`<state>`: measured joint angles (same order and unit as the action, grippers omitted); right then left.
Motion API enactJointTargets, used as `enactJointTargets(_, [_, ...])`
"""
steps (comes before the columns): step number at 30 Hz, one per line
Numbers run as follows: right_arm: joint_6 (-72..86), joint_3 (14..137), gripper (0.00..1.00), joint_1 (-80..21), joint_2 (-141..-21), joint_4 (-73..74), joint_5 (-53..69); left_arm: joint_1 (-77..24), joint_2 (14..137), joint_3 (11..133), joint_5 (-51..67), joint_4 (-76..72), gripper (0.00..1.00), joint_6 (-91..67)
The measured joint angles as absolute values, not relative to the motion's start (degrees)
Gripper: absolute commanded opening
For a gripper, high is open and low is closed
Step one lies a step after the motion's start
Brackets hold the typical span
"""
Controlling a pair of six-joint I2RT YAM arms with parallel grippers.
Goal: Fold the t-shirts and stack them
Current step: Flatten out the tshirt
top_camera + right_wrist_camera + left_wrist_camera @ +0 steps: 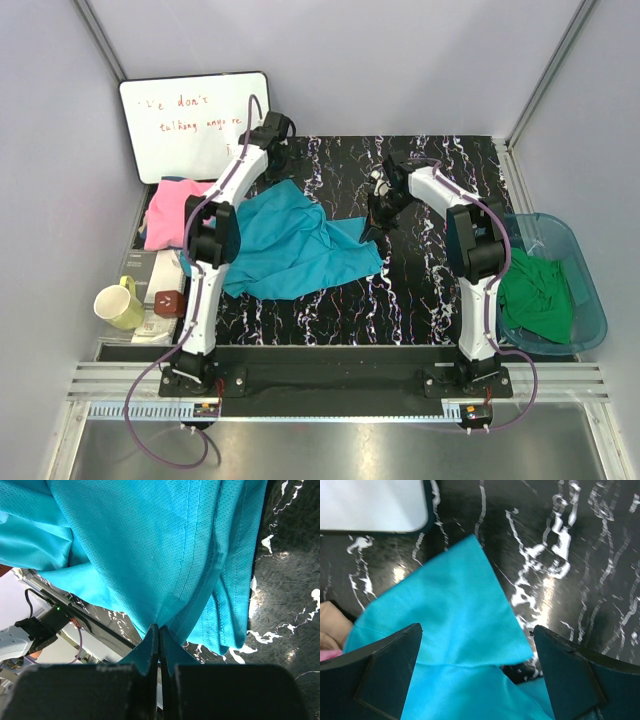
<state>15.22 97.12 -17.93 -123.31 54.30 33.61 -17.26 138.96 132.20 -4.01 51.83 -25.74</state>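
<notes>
My right end effector [159, 630] pinched teal t-shirt [150, 550], cloth spread above it; left end effector [477, 630] stood open over its corner.

Matt fine-mesh teal cloth t-shirt [150, 545]; glossy black marbled tabletop [560, 540].

Left arm [235, 180] stretches far forward, left hand [477, 650] spread wide; right arm [440, 190] bends inward, right hand [159, 630] pinched tight.

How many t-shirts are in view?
4. The teal t-shirt lies on the table, its edge pinched by the right gripper. The pink t-shirt sits at the left edge, the tan t-shirt beside it. The green t-shirt is in the tub. More may hide underneath.
</notes>
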Motion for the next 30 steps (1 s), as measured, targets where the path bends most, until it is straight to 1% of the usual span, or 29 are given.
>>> enactJointTargets(8, [15.2, 97.12, 0.0, -17.93, -123.31, 54.3, 33.1, -15.77, 143.33, 133.73, -4.8, 52.62, 0.98, -25.26])
enactJointTargets(10, [15.22, 97.17, 0.0, -17.93, -123.31, 54.3, 32.82, -15.73, 144.97, 134.21, -4.78, 53.19, 0.96, -25.26])
enactJointTargets(11, [15.22, 97.19, 0.0, -17.91, -123.31, 54.33, 32.58, -15.73, 145.82, 134.56, -4.75, 53.47, 0.92, -25.26])
enactJointTargets(12, [15.22, 97.27, 0.0, -17.89, -123.31, 54.33, 32.49, -15.81, 146.61, 135.15, -5.23, 53.82, 0.82, -24.93])
enactJointTargets(14, [15.22, 97.49, 0.0, -17.87, -123.31, 54.33, 32.32, -15.94, 147.0, 136.53, -5.15, 54.19, 0.6, -24.97])
enactJointTargets(15, [15.22, 97.58, 0.0, -17.85, -123.28, 54.3, 32.21, -15.97, 147.28, 137.21, -5.13, 54.28, 0.27, -25.15])
enactJointTargets(16, [15.22, 97.71, 0.0, -17.85, -123.28, 54.33, 32.1, -16.01, 147.7, 137.97, -5.13, 54.39, 0.12, -25.02])
enactJointTargets(17, [15.22, 97.8, 0.0, -17.82, -123.28, 54.33, 32.01, -16.01, 148.22, 138.58, -5.02, 54.43, 0.0, -24.91])
enactJointTargets(25, [15.22, 98.15, 0.0, -17.41, -123.09, 54.41, 30.65, -15.77, 147.55, 138.32, -5.48, 54.61, 0.0, -25.5])
enactJointTargets(30, [15.03, 102.0, 0.0, -16.97, -122.45, 54.98, 27.83, -13.65, 139.24, 135.9, -6.46, 54.3, 0.0, -25.45])
